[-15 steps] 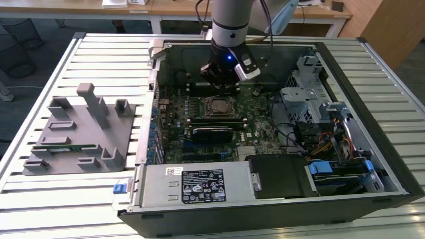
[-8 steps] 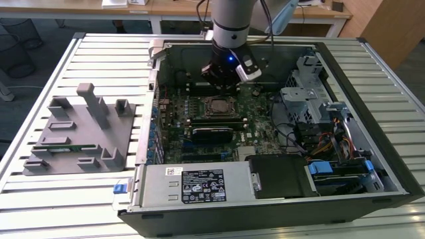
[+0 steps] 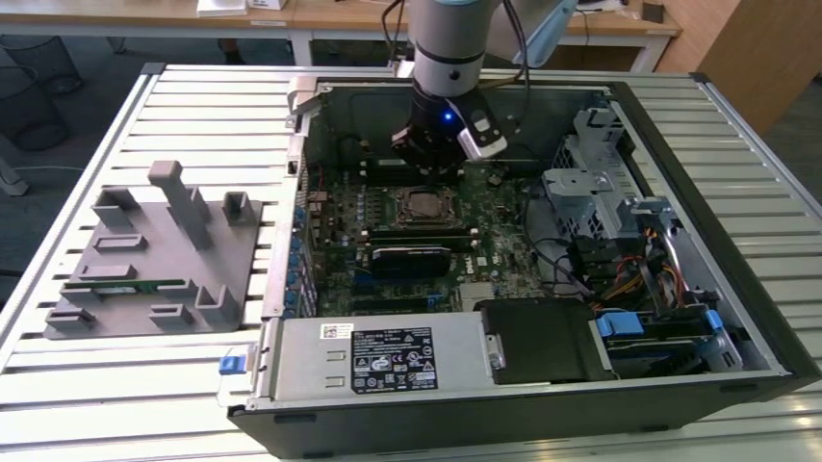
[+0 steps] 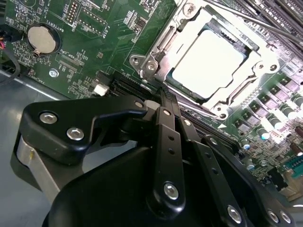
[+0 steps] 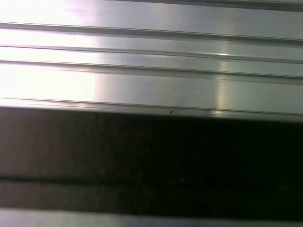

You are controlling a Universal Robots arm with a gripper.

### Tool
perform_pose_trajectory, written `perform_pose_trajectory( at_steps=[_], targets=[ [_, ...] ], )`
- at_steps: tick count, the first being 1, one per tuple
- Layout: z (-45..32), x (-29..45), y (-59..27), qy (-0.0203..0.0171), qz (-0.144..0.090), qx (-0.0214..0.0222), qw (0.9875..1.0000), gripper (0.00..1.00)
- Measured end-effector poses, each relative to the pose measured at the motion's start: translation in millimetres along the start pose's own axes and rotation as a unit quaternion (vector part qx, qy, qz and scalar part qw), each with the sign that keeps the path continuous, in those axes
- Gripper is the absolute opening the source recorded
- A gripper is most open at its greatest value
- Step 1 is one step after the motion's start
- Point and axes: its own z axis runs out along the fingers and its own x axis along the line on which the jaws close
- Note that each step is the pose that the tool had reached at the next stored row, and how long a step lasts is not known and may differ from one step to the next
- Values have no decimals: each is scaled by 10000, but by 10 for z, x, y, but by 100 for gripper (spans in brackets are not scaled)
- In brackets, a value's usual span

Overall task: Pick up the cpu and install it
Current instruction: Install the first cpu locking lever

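Observation:
The cpu (image 4: 212,60) shows its shiny silver top and lies flat inside the metal frame of the socket (image 4: 156,45) on the green motherboard (image 4: 94,52). In the exterior view the cpu (image 3: 422,204) sits mid-board inside the open computer case. My gripper (image 3: 429,166) hangs over the board just behind the socket, a little above it. In the second wrist view my gripper (image 4: 163,98) has its black fingers drawn together at the socket's edge, shut, and nothing shows between them.
A grey fixture block (image 3: 141,260) with a green memory stick (image 3: 129,286) stands on the ribbed metal table (image 5: 151,71) at the exterior view's left. Inside the case are a power supply (image 3: 372,356), a drive cage (image 3: 591,192) and cables. A coin battery (image 4: 41,38) sits on the board.

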Motion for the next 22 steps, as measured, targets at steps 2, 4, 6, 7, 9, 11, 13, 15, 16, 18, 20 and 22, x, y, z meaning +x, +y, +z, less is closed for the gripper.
perform_pose_trajectory(
  at_steps=[2, 4, 6, 7, 9, 11, 13, 15, 16, 18, 20, 22],
  targets=[
    [7, -3, -1, 0, 0, 0, 10000, 11],
    [9, -5, -1, 1, 0, 1, 10000, 11],
    [9, -6, -1, 1, 0, 0, 10000, 11],
    [10, -6, -1, 0, 0, 0, 10000, 11],
    [7, -7, -1, 0, 0, 0, 10000, 11],
    [0, -8, -1, 0, 0, 0, 10000, 11],
    [-8, -11, 0, 0, 0, 0, 10000, 11],
    [-9, -14, 1, -1, 0, -2, 10000, 11],
    [-9, -16, 0, -1, -1, -2, 10000, 11],
    [-11, -24, 0, 0, 0, 0, 10000, 11],
    [-11, -33, -1, 1, 0, 0, 10000, 11],
    [-10, -40, -1, 0, 0, 0, 10000, 11]
  ],
)
